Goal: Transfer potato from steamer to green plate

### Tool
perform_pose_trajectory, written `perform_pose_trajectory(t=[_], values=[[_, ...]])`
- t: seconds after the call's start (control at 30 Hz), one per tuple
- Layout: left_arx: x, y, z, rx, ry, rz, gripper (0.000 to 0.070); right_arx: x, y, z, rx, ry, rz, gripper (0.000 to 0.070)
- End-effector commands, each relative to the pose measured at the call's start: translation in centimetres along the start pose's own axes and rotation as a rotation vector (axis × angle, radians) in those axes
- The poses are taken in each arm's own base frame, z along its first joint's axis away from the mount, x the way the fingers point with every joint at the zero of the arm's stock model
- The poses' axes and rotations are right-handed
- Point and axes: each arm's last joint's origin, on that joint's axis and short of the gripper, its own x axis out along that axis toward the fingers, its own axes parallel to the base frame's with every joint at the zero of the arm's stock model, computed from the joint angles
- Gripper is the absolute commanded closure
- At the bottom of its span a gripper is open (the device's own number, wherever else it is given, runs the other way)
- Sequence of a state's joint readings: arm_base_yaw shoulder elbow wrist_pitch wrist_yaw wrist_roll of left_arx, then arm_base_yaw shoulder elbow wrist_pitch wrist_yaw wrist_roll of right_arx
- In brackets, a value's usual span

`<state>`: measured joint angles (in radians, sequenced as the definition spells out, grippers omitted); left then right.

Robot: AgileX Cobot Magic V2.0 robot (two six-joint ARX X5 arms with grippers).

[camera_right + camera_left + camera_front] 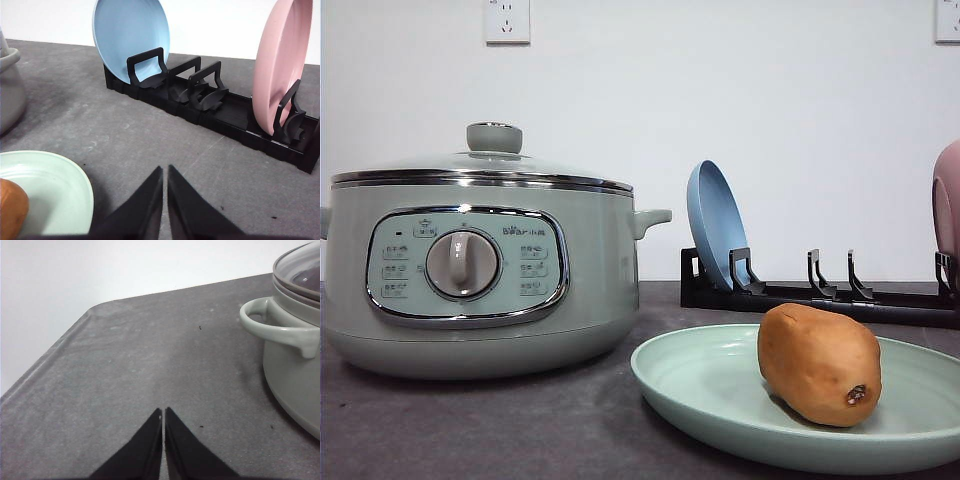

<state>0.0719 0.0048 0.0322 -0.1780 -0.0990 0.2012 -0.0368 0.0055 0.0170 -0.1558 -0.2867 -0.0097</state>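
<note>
Steamer (480,265) stands at left of table (520,420), lid (485,160) on. Green plate (720,390) lies at front right, just beside steamer, apart from it. Potato (818,364) lies on green plate, right of its centre. Dish rack (820,296) runs along behind plate, right of steamer. Blue plate (717,225) stands on edge in rack's left end; pink plate (947,210) stands on edge at its right end

Bright, even room light falls from above; soft shadows pool beneath the steamer (480,270) and green plate (720,395), whose glossy rim gleams. Focus holds sharp, the white wall (770,100) slightly overexposed.
</note>
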Motion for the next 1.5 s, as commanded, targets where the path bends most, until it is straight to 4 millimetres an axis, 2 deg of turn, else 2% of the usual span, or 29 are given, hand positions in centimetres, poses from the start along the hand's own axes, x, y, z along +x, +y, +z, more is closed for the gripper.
perform_pose_trajectory(t=[0.0,1.47], values=[[0.19,-0.16,-0.70,0.017,0.025,-0.006,0.0700,0.02,-0.03,-0.14,0.014,0.003,-0.002,0.0696],[0.19,-0.16,-0.70,0.017,0.025,-0.006,0.0700,0.02,-0.03,-0.14,0.014,0.003,-0.002,0.0696]])
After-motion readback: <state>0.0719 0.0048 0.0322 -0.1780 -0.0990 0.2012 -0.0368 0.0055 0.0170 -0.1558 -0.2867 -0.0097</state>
